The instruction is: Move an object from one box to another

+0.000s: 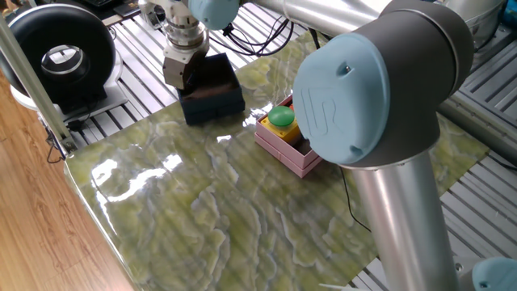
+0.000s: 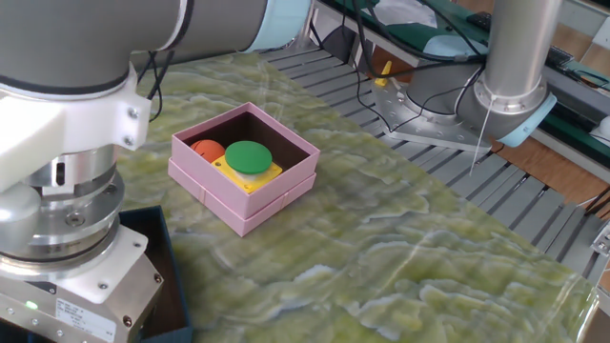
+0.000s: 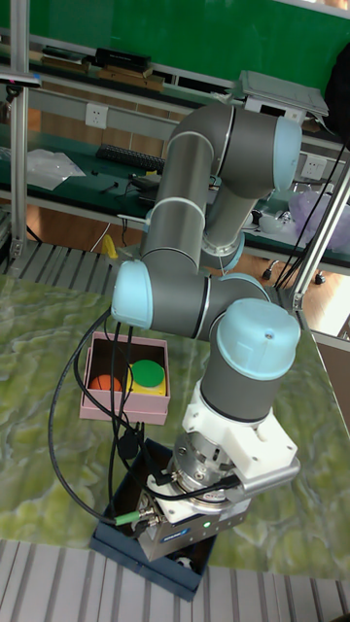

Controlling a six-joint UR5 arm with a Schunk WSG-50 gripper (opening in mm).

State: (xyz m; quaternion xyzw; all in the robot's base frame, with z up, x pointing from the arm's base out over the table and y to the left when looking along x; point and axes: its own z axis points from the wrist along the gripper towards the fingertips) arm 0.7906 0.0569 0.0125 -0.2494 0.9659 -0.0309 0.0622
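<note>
The navy box (image 1: 212,91) sits at 11 o'clock on the green marbled table (image 1: 202,202), dark blue outside with a brownish floor. The gripper (image 1: 184,74) reaches down into it at its 9 o'clock edge; whether its jaws are spread or pressed together cannot be told. At 3 o'clock from it, apart, stands the pink box (image 2: 244,168), pale with a dark inside and stepped rim, holding a yellow block with a green round cap (image 2: 249,156) and an orange ball (image 2: 206,150). The arm's blue joint cap (image 1: 347,97) bears the letters "UR".
</note>
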